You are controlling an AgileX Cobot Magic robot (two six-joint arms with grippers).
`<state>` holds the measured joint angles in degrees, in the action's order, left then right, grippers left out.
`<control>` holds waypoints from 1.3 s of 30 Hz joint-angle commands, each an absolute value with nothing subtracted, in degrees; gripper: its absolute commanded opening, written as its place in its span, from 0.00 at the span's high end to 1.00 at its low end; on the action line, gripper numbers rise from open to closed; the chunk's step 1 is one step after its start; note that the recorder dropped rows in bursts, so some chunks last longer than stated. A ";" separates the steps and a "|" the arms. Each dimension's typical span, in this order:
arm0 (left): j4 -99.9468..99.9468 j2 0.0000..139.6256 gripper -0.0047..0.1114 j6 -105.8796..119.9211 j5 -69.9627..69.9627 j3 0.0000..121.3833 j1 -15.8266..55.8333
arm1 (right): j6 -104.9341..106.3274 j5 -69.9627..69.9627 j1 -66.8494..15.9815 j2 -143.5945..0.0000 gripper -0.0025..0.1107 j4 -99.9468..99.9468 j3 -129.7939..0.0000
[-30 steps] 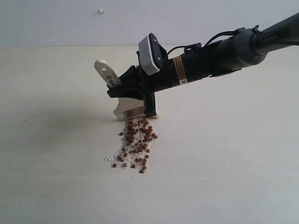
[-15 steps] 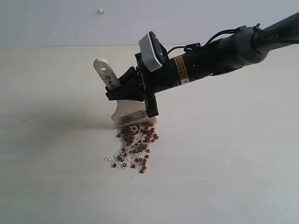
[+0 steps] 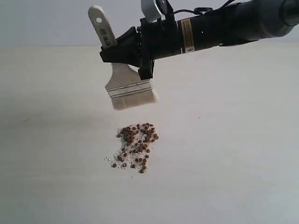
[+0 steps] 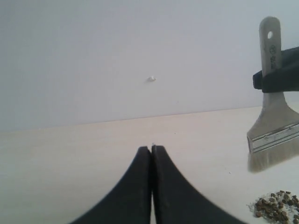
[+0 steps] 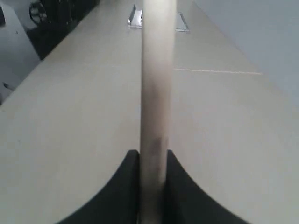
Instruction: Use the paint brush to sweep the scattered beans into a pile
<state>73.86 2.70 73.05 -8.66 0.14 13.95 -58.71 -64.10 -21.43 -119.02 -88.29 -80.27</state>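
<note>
The beans [image 3: 135, 145] lie in a loose heap with pale crumbs on the table, and show at the corner of the left wrist view as beans [image 4: 276, 206]. The paint brush [image 3: 126, 79] hangs in the air above and behind the heap, bristles down, clear of the table. My right gripper [image 3: 122, 50] is shut on its wooden handle; the right wrist view shows the paint brush [image 5: 155, 93] edge-on between the fingers of the right gripper [image 5: 153, 156]. The paint brush [image 4: 274, 126] also appears in the left wrist view. My left gripper [image 4: 152, 148] is shut, holding nothing, away from the beans.
The pale table [image 3: 224, 154] spreads wide around the heap. A plain wall [image 3: 56, 23] with a small white speck [image 4: 151, 79] stands behind. Dark equipment [image 5: 51, 18] shows beyond the table's left edge in the right wrist view.
The right gripper has lifted the brush off the table, up and slightly back from the beans. The top of the heap was pushed closer together before the lift.
</note>
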 commanded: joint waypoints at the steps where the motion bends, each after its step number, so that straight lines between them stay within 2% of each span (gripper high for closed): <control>1: 74.13 2.41 0.96 72.85 -8.74 0.00 14.00 | -73.38 -69.76 -22.02 -118.48 0.98 -85.80 -80.29; 8: 74.13 2.41 0.96 72.85 -8.74 0.00 14.00 | -72.45 -66.33 -26.55 -118.28 0.98 -81.50 -72.83; 12: 74.13 2.41 0.96 72.85 -8.74 0.00 14.00 | -59.22 -69.06 -28.36 -116.94 0.98 -63.55 -59.87; 16: 74.13 2.41 0.96 72.85 -8.74 0.00 14.00 | -51.16 -69.96 -28.36 -115.44 0.98 -62.13 -53.32; 20: 74.13 2.41 0.96 72.85 -8.74 0.00 14.00 | -53.29 -69.58 -28.36 -115.44 0.98 -68.03 -52.81; 34: 74.13 2.41 0.96 72.85 -8.74 0.00 14.00 | -46.37 -68.79 -28.36 -119.87 0.98 -63.76 -50.15; 39: 74.13 2.41 0.96 72.85 -8.74 0.00 14.00 | -41.59 -64.11 -28.25 -120.07 0.98 -59.34 -50.15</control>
